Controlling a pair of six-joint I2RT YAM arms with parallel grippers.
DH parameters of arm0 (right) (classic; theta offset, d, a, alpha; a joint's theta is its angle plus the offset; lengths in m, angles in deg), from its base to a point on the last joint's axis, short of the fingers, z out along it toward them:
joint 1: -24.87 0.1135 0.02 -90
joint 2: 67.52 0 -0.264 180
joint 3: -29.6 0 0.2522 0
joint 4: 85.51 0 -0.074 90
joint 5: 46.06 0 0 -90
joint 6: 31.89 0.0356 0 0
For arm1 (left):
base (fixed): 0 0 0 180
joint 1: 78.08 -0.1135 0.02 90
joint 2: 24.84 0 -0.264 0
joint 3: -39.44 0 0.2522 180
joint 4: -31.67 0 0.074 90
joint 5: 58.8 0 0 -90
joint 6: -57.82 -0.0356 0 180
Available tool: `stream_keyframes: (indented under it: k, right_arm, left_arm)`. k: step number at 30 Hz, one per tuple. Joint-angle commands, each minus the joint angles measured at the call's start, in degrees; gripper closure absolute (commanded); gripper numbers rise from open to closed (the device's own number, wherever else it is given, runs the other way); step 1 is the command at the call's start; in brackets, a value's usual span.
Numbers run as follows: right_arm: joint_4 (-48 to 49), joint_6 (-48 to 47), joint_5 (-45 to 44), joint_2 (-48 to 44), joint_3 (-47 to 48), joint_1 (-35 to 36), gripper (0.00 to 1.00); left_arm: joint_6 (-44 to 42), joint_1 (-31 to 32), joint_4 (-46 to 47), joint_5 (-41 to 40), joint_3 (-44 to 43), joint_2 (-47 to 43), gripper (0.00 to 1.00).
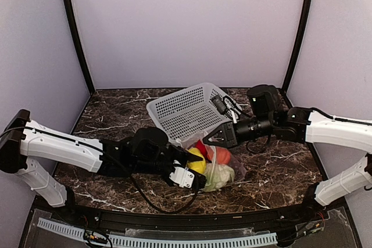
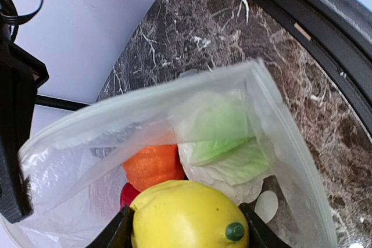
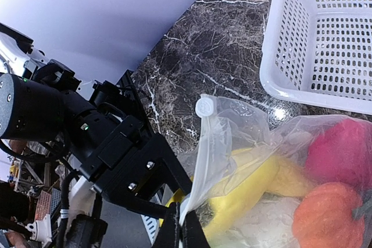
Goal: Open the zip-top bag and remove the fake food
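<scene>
The clear zip-top bag (image 1: 224, 164) lies on the marble table with its mouth open toward my left arm. My left gripper (image 1: 195, 168) is at the mouth, shut on a yellow lemon-like piece (image 2: 186, 216) held between both fingers (image 2: 119, 230). Behind it in the bag lie an orange piece (image 2: 152, 164), a red piece (image 2: 129, 194) and a pale green leafy piece (image 2: 224, 143). My right gripper (image 3: 183, 227) is shut on the bag's zip edge (image 3: 203, 161) and holds it up. A second, long yellow piece (image 3: 256, 190) shows through the plastic. Grapes are hidden.
The white perforated basket (image 1: 186, 108) stands tilted just behind the bag, touching it; it also shows in the right wrist view (image 3: 325, 39). The table's black front rail (image 2: 325, 45) runs close by the bag.
</scene>
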Motion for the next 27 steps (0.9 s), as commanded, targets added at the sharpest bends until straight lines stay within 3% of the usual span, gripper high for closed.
stream_keyframes:
  k: [1,8,13,20,27]
  right_arm:
    - [2.7,0.49,-0.54,-0.82,-0.93,-0.63,1.0]
    - [3.25,0.94,-0.8,-1.41,-2.36,-1.45,1.0]
    - [3.45,1.18,-1.28,-2.11,-3.51,-2.28,1.0]
    - [3.24,1.55,-1.5,-3.51,-5.03,-3.31,1.0]
    - [2.6,1.31,-1.5,-4.37,-5.34,-3.89,1.0]
  left_arm:
    - [10.38,-0.01,5.22,8.66,1.79,-3.7,0.66]
    - [26.32,-3.05,11.23,17.67,2.67,-8.37,0.66]
    - [42.6,-10.0,14.89,23.22,1.99,-12.24,0.66]
    - [58.28,-19.86,17.27,17.77,-1.18,-13.77,0.65]
    - [61.04,-27.72,5.04,9.98,-13.11,-4.62,0.66]
